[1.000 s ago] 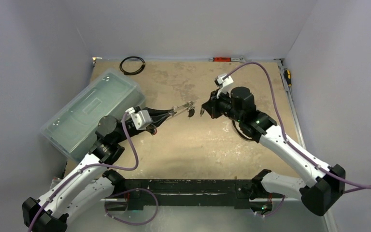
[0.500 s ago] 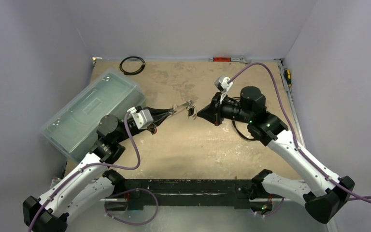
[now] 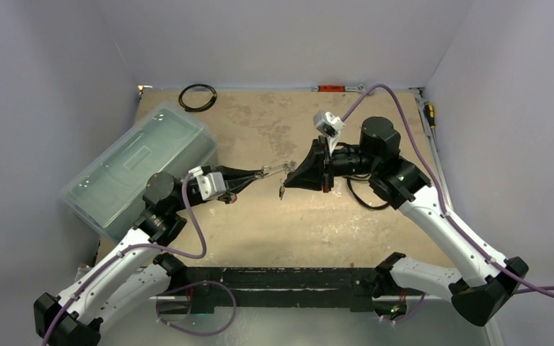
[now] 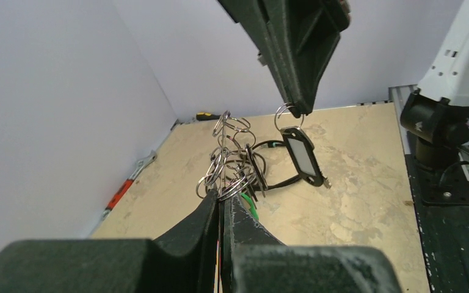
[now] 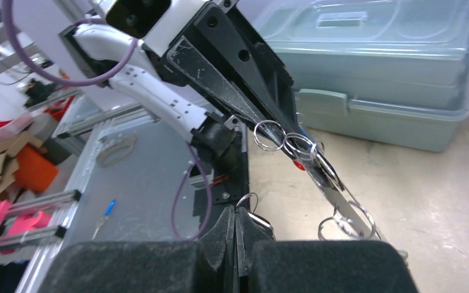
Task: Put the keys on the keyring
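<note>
My left gripper [image 4: 223, 198] is shut on the keyring [image 4: 222, 146], a thin silvery hoop seen edge-on and held above the table. Several keys [image 4: 238, 171] on small rings bunch on the hoop, with a green tag [image 4: 251, 211] beside my fingers. From above, the keyring [image 3: 278, 169] points right from the left gripper [image 3: 260, 173]. My right gripper [image 3: 283, 189] is shut on the small ring [image 5: 248, 201] of a black-tagged key [image 4: 302, 155], which hangs just nearer than the hoop's far end. In the right wrist view the right gripper [image 5: 235, 215] faces the keyring [image 5: 336, 195].
A clear lidded plastic box [image 3: 141, 166] lies at the left behind the left arm. A black coiled cable ring [image 3: 198, 97] sits at the back. A loose black cable [image 3: 364, 200] lies under the right arm. Tools line the back edge [image 3: 332, 89] and right edge [image 3: 430, 114].
The right gripper has swung round and moved left and nearer, bringing the black-tagged key close to the hoop's end. The left gripper has shifted slightly nearer, with the keyring in it.
</note>
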Available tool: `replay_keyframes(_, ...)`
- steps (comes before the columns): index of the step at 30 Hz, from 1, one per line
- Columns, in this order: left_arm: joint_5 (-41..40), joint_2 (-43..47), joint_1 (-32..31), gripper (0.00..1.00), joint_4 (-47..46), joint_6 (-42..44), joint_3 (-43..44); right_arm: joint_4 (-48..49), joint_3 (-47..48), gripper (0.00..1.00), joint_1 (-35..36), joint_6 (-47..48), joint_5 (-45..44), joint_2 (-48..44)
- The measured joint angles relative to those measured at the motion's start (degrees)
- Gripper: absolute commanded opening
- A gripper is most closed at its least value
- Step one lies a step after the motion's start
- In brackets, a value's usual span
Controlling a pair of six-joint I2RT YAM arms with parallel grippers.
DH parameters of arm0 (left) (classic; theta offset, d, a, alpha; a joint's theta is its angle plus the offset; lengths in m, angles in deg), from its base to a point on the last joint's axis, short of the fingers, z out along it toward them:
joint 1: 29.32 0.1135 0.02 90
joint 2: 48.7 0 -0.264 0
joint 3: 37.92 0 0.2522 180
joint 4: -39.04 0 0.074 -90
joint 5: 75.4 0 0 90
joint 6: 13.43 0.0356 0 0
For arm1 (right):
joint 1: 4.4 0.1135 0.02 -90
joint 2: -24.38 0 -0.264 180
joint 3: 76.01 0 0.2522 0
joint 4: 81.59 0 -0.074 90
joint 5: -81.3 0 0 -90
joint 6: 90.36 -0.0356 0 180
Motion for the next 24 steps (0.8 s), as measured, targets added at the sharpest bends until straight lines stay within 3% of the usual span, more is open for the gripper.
replay_keyframes(10, 7.61, -0.70, 0.00, 0.00, -3.50, -0.02, -0.92, 4.92, 0.04, 0.00, 0.42, -4.15, 6.49, 2.58)
replay_keyframes(24, 8.83, -1.88, -0.70, 0.00, -5.11, -0.04, -0.94, 8.90, 0.04, 0.00, 2.73, -7.65, 5.92, 5.62)
